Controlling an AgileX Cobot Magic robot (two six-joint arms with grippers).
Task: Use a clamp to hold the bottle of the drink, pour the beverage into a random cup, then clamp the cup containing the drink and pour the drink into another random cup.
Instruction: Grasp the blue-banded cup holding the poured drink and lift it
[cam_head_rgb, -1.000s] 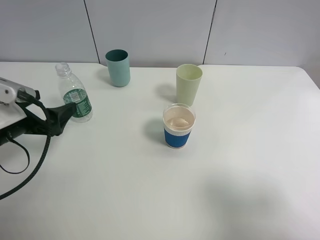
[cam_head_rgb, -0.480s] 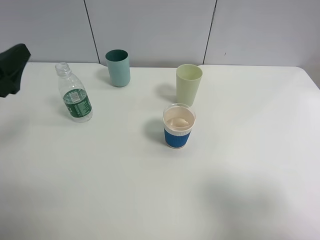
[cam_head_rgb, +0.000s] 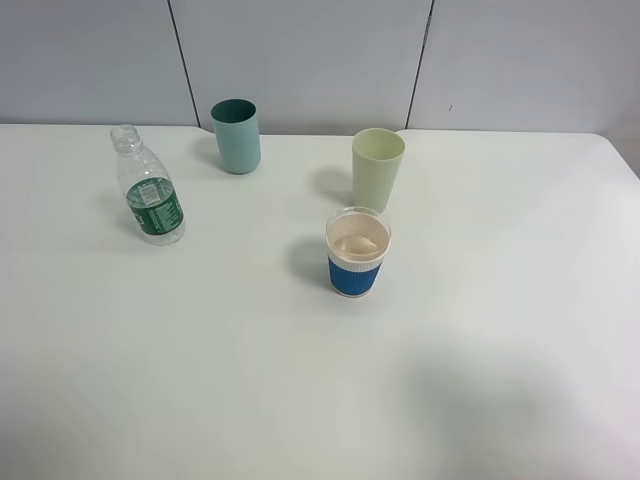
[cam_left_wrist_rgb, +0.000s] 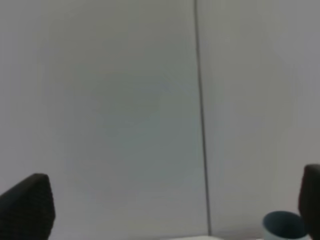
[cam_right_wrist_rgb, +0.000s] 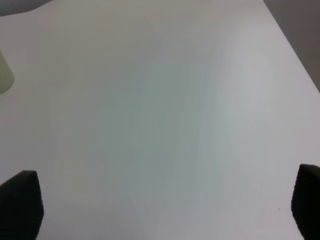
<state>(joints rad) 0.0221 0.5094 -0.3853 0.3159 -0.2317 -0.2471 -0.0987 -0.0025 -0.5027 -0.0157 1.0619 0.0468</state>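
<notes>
Neither arm shows in the high view. The left end effector and right end effector are both spread wide, nothing in them. The bottle stands upright, cap off, out at 9 o'clock on the counter. The blue-sleeved cup sits mid-counter, with the pale green tumbler near its 12 o'clock. Can't tell if that cup has drink in it yet. Either way, my tip: come in level from the side, clamp around the middle (label band or sleeve), keep it upright, then tilt slowly over the target rim.
</notes>
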